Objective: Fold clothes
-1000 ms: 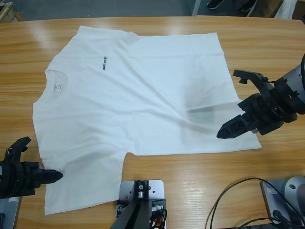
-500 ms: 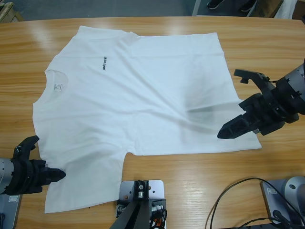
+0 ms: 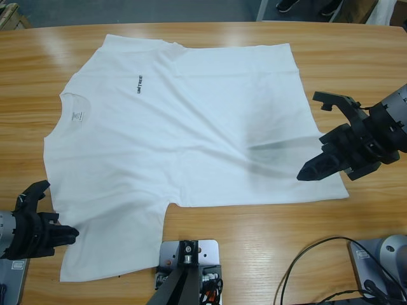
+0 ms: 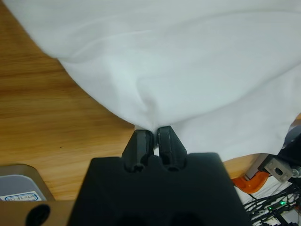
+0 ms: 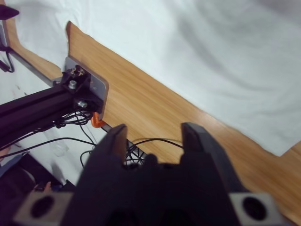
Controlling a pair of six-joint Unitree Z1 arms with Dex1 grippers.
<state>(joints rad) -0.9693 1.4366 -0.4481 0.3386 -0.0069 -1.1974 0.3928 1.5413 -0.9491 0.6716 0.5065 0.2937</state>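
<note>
A thin, limp white T-shirt lies flat across the wooden table; my left gripper pinches its sleeve hem at seven o'clock, my right gripper hangs half open over the bottom hem at three o'clock, where I judge a firm edge pinch works best.

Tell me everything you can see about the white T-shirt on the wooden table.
The plain white short-sleeved cotton-looking T-shirt lies spread flat, chest up, on the long wooden table, lightly creased. Its round neck with a small label points to the picture's left in the high view, the hem to the right. Small dark lettering sits on the chest. The left gripper has its black jaws closed on the edge of one sleeve; the right gripper hangs open by the hem.
</note>
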